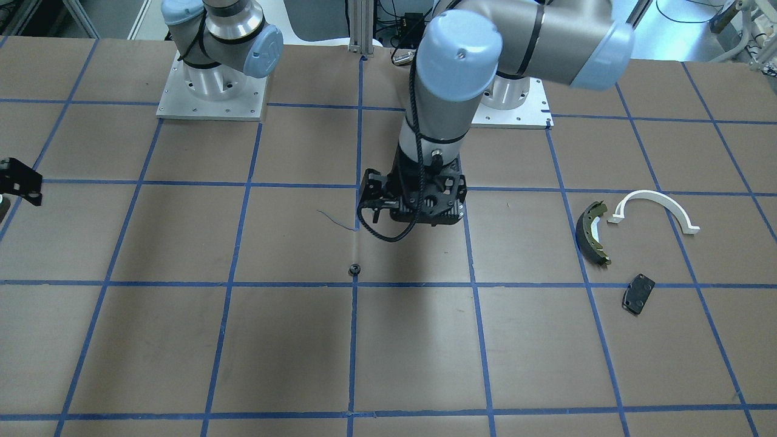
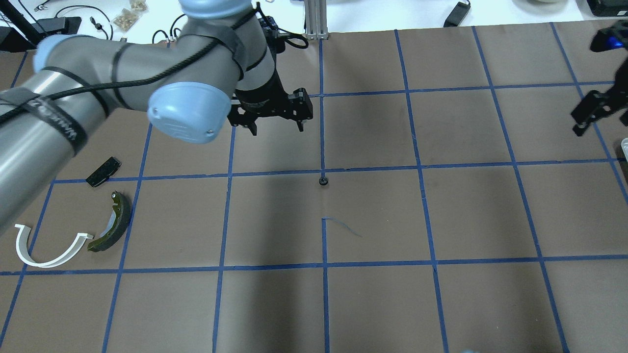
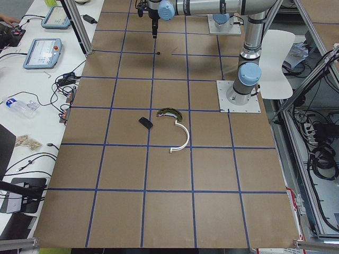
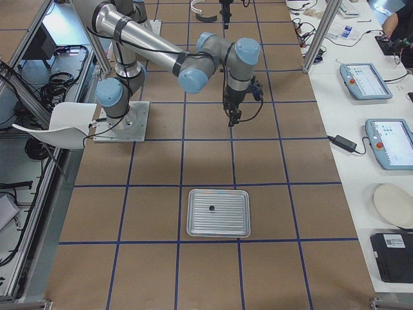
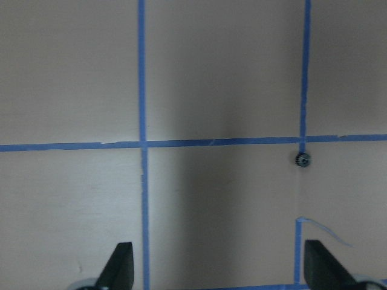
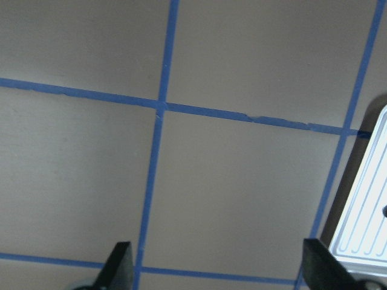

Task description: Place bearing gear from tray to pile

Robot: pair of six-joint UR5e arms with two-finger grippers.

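Brown-papered table (image 1: 182, 340) and bench clutter

The table is marked into squares by a blue tape grid (image 2: 421, 168), and one loose tape strand (image 2: 343, 225) is seen curling off a line. A teach pendant (image 3: 44, 53) and a second pendant (image 3: 56, 17) are laid on the white side bench, with a water bottle (image 3: 18, 107) nearby (lying on its side). A white chair (image 3: 278, 63) is set beside the table's edge. A white plate (image 4: 393, 205) and a black power adapter (image 4: 342, 143) are seen on the bench.
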